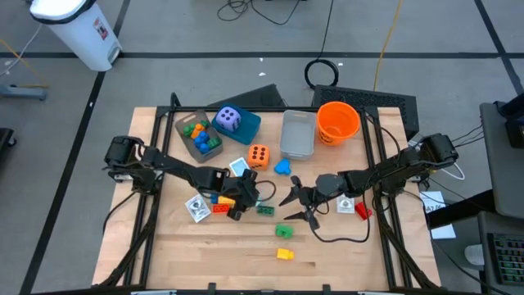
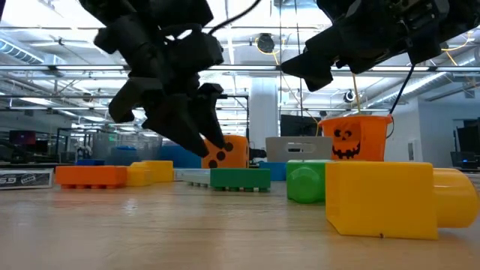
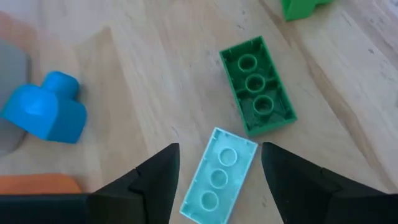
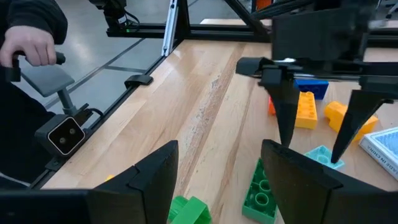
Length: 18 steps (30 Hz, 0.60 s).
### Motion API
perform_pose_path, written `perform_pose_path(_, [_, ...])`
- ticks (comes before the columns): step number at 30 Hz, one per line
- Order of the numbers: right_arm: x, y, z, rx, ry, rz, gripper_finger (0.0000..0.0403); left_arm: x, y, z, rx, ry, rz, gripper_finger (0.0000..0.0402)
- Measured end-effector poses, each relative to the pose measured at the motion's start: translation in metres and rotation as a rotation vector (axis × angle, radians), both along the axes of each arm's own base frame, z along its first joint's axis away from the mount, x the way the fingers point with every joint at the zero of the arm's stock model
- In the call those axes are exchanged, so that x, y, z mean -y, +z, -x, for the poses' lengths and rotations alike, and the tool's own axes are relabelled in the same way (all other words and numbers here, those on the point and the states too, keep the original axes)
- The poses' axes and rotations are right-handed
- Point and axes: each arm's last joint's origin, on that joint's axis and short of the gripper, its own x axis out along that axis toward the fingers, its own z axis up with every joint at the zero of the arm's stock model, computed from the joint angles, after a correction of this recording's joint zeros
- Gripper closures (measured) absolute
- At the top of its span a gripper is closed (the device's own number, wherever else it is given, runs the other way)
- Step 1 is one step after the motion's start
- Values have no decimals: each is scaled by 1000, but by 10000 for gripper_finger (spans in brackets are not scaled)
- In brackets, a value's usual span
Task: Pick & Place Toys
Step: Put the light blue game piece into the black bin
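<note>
My left gripper (image 1: 246, 208) hangs open just above the table's middle, fingers pointing down. A pale teal brick (image 3: 219, 179) lies flat on the wood between its fingertips, with a gap on either side; the right wrist view shows the same brick (image 4: 323, 154) under those fingers. A dark green brick (image 3: 258, 84) lies just beyond it, and a blue piece (image 3: 46, 113) lies off to one side. My right gripper (image 1: 296, 206) waits open over the table, right of the green brick (image 1: 266, 210), holding nothing. Orange and yellow bricks (image 4: 306, 109) lie behind the left gripper.
At the far edge stand an orange bucket (image 1: 337, 121), a grey tray (image 1: 297, 133), a teal box (image 1: 246, 127) holding a purple die (image 1: 229, 119), and a bin of bricks (image 1: 199, 138). An orange die (image 1: 259, 155), green (image 1: 283, 232), yellow (image 1: 284, 254) and red (image 1: 362, 211) bricks and cards (image 1: 196, 209) lie about. A person's hand (image 4: 31, 45) shows beyond the table.
</note>
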Motion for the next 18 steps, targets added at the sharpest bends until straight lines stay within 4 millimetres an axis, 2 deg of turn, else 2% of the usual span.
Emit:
perform_pose_path(5, [0,0,0,-3,0,1,179,-6,0,-1,4,-16,0,170])
perform_pose_path(13, [0,-1,0,-8,0,1,179,-8,-29,-6,-80,-37,29,173])
perform_pose_path(18, [0,-1,0,-8,-1,1,179,-8,-33,-9,-69,-49,25,174])
